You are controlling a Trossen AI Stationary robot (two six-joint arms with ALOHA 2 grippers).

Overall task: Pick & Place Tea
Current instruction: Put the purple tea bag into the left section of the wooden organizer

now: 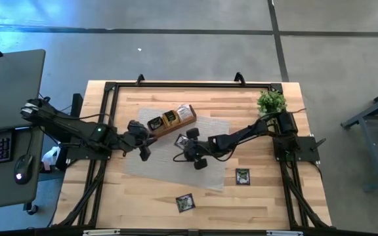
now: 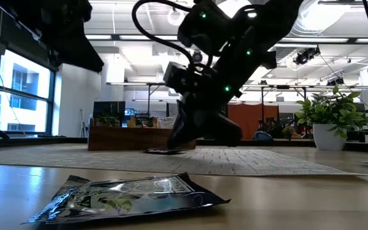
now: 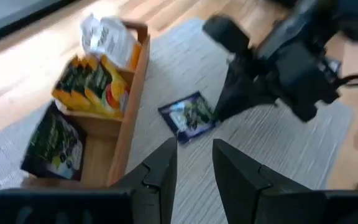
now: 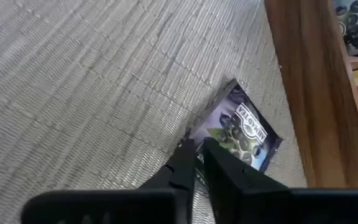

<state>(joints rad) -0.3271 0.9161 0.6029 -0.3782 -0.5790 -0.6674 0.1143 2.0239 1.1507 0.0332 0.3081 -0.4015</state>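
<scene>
A long wooden tray (image 1: 165, 127) lies slantwise on a grey mat (image 1: 176, 167), holding white (image 3: 107, 37), yellow (image 3: 92, 84) and dark (image 3: 55, 143) tea sachets. One dark tea sachet (image 4: 244, 124) lies flat on the mat beside the tray's long wall (image 4: 309, 93). My right gripper (image 4: 197, 149) slants down at this sachet's corner, with a narrow gap between its fingers. My left gripper (image 3: 194, 158) hovers open above the mat at the tray's left end (image 1: 144, 149), with nothing between its fingers. My right gripper has its fingertips (image 4: 188, 149) at the loose sachet's nearest corner (image 4: 194, 134), slanting down from the table's right. I cannot tell whether they touch it. The sachet lies flat on the mat.
Two more dark sachets (image 1: 242, 176) (image 1: 185, 202) lie on the bare wood toward the near edge; one fills the front of the low view (image 2: 126, 198). A potted plant (image 1: 271, 101) stands at the far right corner.
</scene>
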